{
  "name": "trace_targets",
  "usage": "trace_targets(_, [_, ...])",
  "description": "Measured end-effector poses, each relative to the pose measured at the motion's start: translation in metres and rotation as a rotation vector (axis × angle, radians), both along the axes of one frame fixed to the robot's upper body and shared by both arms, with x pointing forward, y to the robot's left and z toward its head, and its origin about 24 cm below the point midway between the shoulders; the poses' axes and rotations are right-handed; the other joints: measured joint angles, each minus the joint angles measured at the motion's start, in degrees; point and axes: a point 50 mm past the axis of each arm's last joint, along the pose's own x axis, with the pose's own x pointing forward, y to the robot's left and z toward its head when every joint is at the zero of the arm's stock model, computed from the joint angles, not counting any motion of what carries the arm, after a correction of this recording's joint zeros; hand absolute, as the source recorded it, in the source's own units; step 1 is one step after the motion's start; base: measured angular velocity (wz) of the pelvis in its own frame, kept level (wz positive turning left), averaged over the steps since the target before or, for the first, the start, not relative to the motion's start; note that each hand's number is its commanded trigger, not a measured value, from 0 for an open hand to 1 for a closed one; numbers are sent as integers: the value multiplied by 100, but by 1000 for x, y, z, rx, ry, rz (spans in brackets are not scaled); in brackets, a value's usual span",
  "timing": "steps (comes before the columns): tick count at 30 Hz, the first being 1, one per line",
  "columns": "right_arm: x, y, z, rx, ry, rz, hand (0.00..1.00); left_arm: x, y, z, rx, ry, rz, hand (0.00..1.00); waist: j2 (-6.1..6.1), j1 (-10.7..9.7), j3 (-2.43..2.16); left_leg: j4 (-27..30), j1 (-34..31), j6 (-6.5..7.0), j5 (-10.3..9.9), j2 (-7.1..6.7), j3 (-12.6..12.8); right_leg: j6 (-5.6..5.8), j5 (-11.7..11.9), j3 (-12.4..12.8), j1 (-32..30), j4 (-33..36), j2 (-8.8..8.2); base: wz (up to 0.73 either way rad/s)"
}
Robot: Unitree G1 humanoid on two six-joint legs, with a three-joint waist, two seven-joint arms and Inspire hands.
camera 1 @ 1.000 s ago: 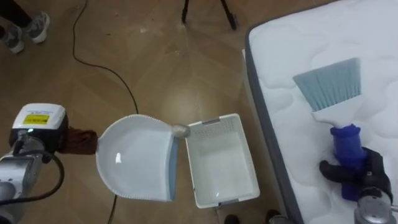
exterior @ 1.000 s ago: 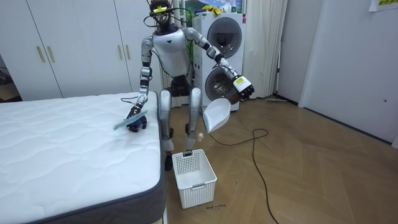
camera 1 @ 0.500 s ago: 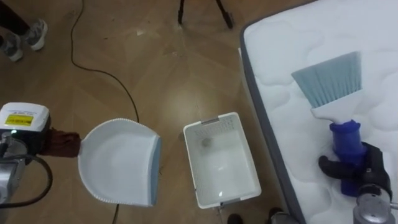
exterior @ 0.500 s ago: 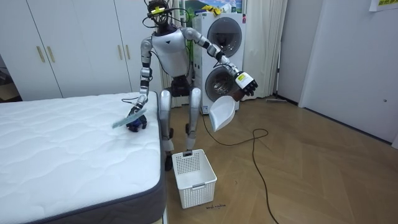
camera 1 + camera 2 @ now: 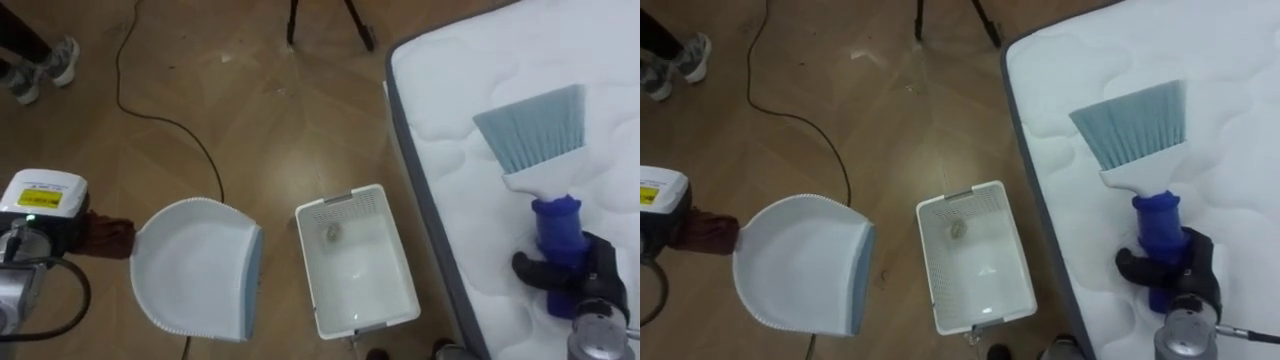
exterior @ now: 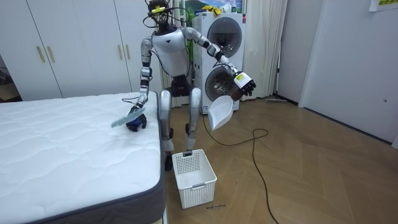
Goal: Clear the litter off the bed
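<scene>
We see a silver-grey torso and limbs with black joints. Our right hand (image 5: 603, 272) is black; our left hand (image 5: 105, 238) is black too, its wrist box white with a yellow label.

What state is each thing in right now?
dustpan: held off the floor by the left hand, looks empty
basket: upright on the floor beside the mattress, small wad inside
brush: blue handle gripped by the right hand, bristles over the mattress
mattress: bare, no litter visible on it
</scene>
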Motion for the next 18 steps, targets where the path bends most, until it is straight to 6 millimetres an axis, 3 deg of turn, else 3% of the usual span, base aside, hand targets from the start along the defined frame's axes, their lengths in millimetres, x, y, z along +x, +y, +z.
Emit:
trace_targets(4, [-8,-1,-7,33,31,-17,0,2,-5,1,-96,-25,14,100,-94,55,-5,-109,284,13,-11,55,12,14,16,17,298,-192,69,-6])
trace_targets(7, [-21,-2,-15,47,85,-14,0,1,-13,0,-198,-58,21,100,-244,146,-39,-217,529,13,-11,117,73,-1,60,92,516,-404,160,-17])
trace_targets(10, [-36,-1,-23,55,139,-23,0,-1,-29,-4,-316,-86,3,100,-429,361,-100,-456,793,13,-11,209,302,-13,127,305,649,-547,274,-45])
trace_targets(12, [-40,-1,-26,56,167,-28,0,-9,-37,-11,-411,-69,17,100,-480,373,-126,-540,955,14,-16,262,434,-10,192,431,789,-689,354,-45])
trace_targets(13, [-45,-1,-29,63,185,-35,0,-12,-43,-12,-489,-71,27,100,-567,405,-124,-553,1039,9,-19,272,508,-9,194,544,831,-695,375,-43])
trace_targets(16, [-53,0,-33,94,215,-67,0,-10,-61,-11,-696,-84,33,100,-667,427,-140,-560,1242,17,-124,353,629,-7,230,674,976,-794,468,-39])
trace_targets(18, [-54,1,-33,100,212,-63,0,-11,-69,-15,-824,-101,64,100,-733,471,-168,-668,1510,25,-198,409,924,-6,237,838,1061,-778,541,-68])
